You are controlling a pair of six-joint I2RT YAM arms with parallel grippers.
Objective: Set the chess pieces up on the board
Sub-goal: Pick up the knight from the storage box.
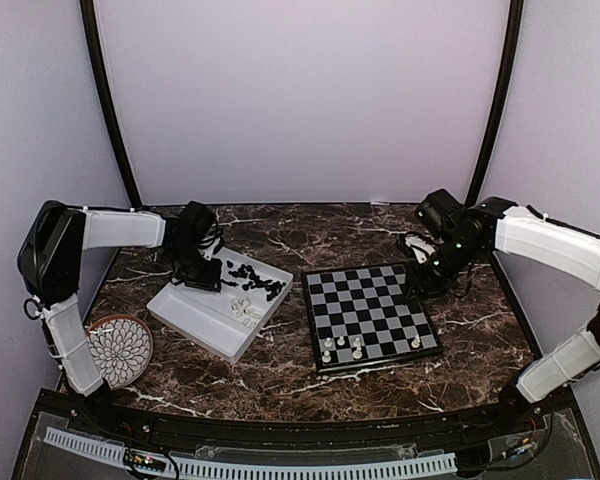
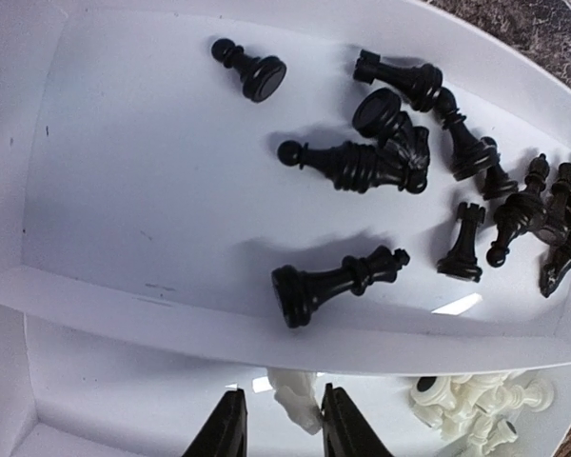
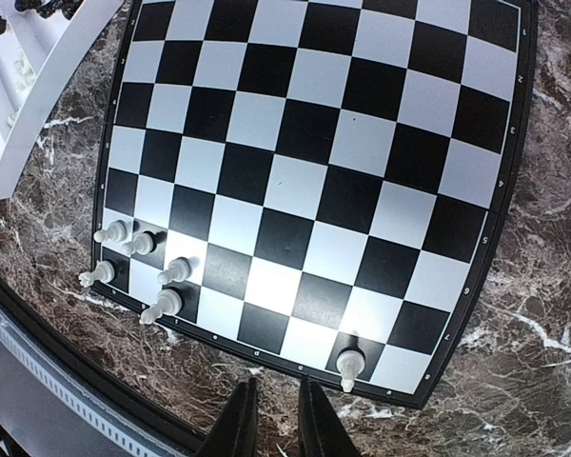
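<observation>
Surface: dark brown veined marble tabletop (image 1: pixel 280 240), with pale lilac walls (image 1: pixel 300 100) behind.

The flat black-and-grey checked chessboard (image 1: pixel 370 312) lies right of centre. Six small white plastic chess pieces (image 3: pixel 162 305) stand along its near rows.

A white divided rectangular tray (image 1: pixel 195 320) sits just left of the chessboard. It holds black pieces (image 2: pixel 381 162) in one compartment and white ones in the other.

The left gripper (image 2: pixel 285 392) is over the tray, jaws partly open astride one white piece (image 2: pixel 295 405). One finger touches it, with a gap at the other.

The right gripper (image 3: pixel 277 386) is beside the chessboard's right edge, jaws a narrow slit apart and empty.
</observation>
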